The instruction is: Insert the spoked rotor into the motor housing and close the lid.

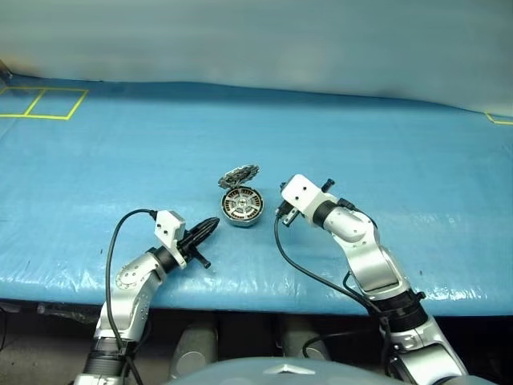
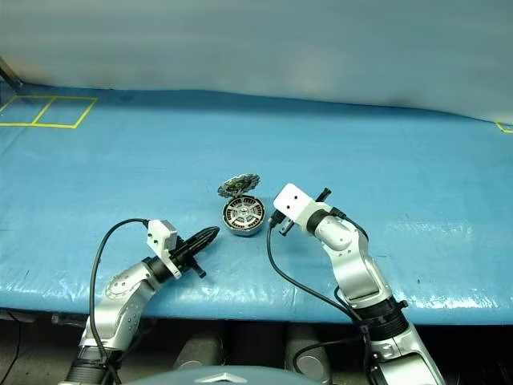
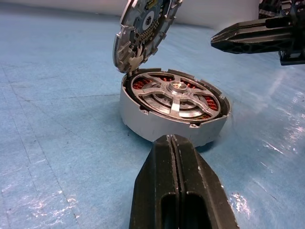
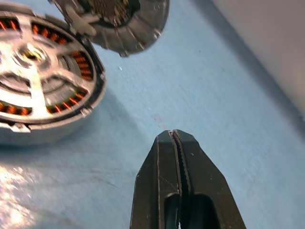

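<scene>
Your left gripper [image 1: 210, 227] sits near the desk's front edge with its two black fingers pressed together on nothing, aimed at the motor housing [image 1: 242, 207] just beyond its tip. That housing rests on the blue desk [image 1: 96, 176], about midway between the left and right edges and closer to the front edge than the back. The spoked rotor [image 3: 174, 92] already lies seated inside it, so the insertion looks done: silver spokes fan out from a round central hub, with copper-orange windings glinting in the gaps, all ringed by the smooth, matte silver wall of the cup. What remains, by my reading, is the closing. The lid [image 3: 145, 26] stands tilted up on its hinge at the housing's far side, a grey metal disc with a notched, toothed edge and a busy underside. Your right gripper [image 4: 177, 143] hovers just right of the housing, empty, its ribbed black fingers shut tight together. The desk covering is a crinkled, glossy plastic sheet.
</scene>
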Action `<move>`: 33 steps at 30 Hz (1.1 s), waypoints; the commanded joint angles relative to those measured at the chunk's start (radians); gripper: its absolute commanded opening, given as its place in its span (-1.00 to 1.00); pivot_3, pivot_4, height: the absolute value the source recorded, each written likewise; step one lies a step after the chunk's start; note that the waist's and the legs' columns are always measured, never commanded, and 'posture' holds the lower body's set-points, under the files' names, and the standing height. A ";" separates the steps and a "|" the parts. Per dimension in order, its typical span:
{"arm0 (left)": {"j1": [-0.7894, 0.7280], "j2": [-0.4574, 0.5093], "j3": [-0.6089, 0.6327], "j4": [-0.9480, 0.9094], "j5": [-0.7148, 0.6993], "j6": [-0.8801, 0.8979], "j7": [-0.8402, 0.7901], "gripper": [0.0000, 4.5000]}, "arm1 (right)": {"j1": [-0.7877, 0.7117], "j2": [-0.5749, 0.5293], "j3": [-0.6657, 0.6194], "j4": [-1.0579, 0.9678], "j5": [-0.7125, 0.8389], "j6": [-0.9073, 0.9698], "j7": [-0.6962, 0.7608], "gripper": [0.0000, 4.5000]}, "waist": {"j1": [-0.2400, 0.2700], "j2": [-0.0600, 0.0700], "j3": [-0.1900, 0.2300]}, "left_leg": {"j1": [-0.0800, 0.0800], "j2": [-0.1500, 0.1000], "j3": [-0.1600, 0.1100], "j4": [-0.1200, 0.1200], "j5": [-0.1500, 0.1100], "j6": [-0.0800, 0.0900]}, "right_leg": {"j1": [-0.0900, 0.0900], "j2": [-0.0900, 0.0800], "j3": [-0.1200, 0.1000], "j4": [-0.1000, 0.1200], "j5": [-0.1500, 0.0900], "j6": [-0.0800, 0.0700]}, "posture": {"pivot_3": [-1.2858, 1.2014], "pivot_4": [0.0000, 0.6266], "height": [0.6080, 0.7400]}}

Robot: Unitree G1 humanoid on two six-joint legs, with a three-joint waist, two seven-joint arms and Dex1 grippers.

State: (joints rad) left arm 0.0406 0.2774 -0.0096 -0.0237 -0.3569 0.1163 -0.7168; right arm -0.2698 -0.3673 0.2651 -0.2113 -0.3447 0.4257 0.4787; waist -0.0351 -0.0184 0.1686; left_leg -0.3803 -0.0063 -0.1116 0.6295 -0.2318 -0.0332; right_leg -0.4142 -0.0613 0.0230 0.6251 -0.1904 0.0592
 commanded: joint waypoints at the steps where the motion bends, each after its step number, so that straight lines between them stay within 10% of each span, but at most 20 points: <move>1: -0.055 -0.039 0.062 -0.011 -0.055 -0.015 0.052 -1.00 | -0.004 -0.002 -0.010 -0.034 -0.006 0.013 -0.015 -0.98 | 0.001 0.000 0.000 | 0.000 0.000 0.000 0.000 0.000 0.000 | 0.000 0.000 0.000 0.000 0.000 0.000 | 0.03 -0.52 1.00; 16: -0.558 0.035 0.106 0.310 -0.026 0.125 0.099 -1.00 | 0.076 0.005 -0.038 -0.086 -0.006 0.052 -0.073 -0.98 | 0.013 -0.002 0.001 | 0.000 -0.001 -0.002 0.002 0.001 -0.001 | 0.002 0.000 -0.001 0.000 0.001 0.002 | 0.03 -0.52 1.00; 25: -0.965 0.008 0.012 0.719 -0.024 0.325 -0.217 -1.00 | 0.132 0.005 -0.070 -0.144 -0.005 0.072 -0.110 -0.98 | -0.002 -0.002 0.001 | -0.002 -0.002 -0.002 0.001 0.001 -0.001 | 0.001 0.000 -0.001 -0.001 0.004 0.008 | 0.03 -0.52 1.00; 33: -1.032 0.026 -0.185 0.823 0.146 0.353 -0.417 -1.00 | 0.178 0.001 -0.089 -0.185 -0.010 0.087 -0.130 -0.98 | -0.016 -0.002 0.001 | -0.002 -0.002 -0.002 0.000 0.000 -0.001 | 0.000 0.000 0.000 0.000 0.002 0.009 | 0.03 -0.52 1.00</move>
State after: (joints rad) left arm -0.9780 0.2876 -0.1692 0.8014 -0.2429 0.4745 -1.0979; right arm -0.0910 -0.3613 0.1954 -0.3470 -0.3482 0.5129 0.3634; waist -0.0506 -0.0204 0.1700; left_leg -0.3819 -0.0080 -0.1134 0.6292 -0.2313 -0.0337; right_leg -0.4140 -0.0612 0.0228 0.6250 -0.1881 0.0677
